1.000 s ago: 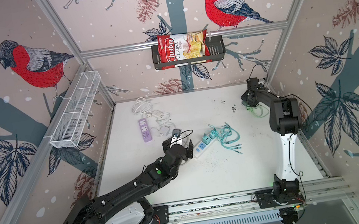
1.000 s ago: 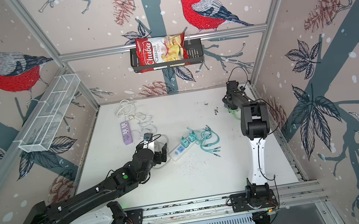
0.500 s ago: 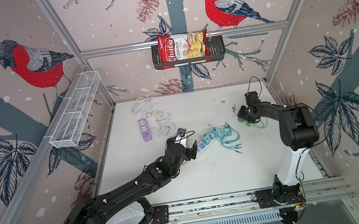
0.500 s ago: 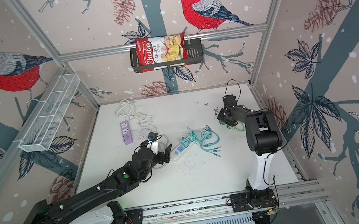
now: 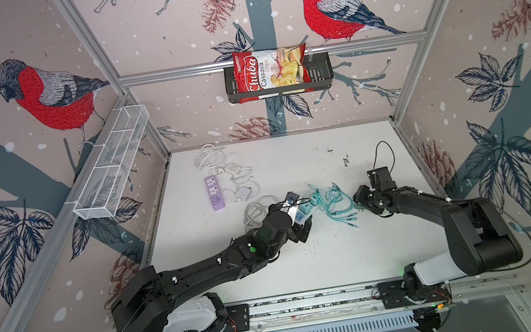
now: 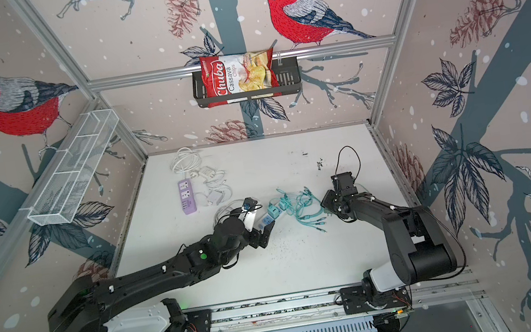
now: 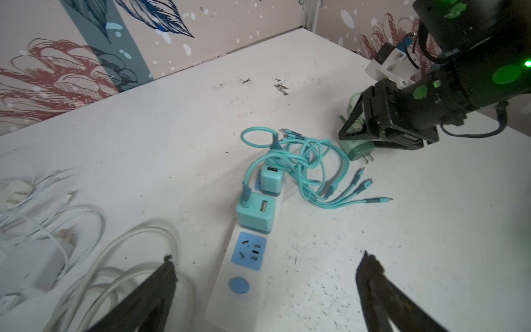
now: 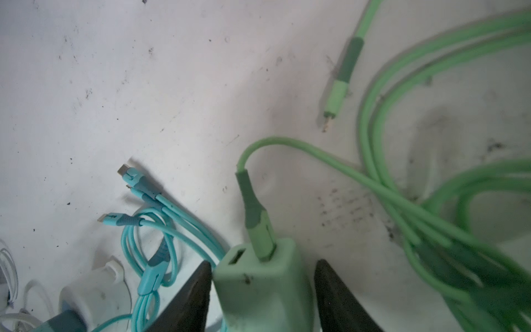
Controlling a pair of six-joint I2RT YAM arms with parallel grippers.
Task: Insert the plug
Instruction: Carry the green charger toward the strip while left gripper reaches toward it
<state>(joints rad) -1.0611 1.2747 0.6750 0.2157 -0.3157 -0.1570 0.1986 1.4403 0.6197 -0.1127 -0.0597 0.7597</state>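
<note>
Green plug (image 8: 258,287) sits between the right jaws, seemingly unclamped.

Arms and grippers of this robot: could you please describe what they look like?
The left arm and right arm are matte black on white bases. A green dot marks the left arm, and a thin black cable loops at the right wrist. The left gripper and right gripper have black fingers tapering to wedge tips.
</note>
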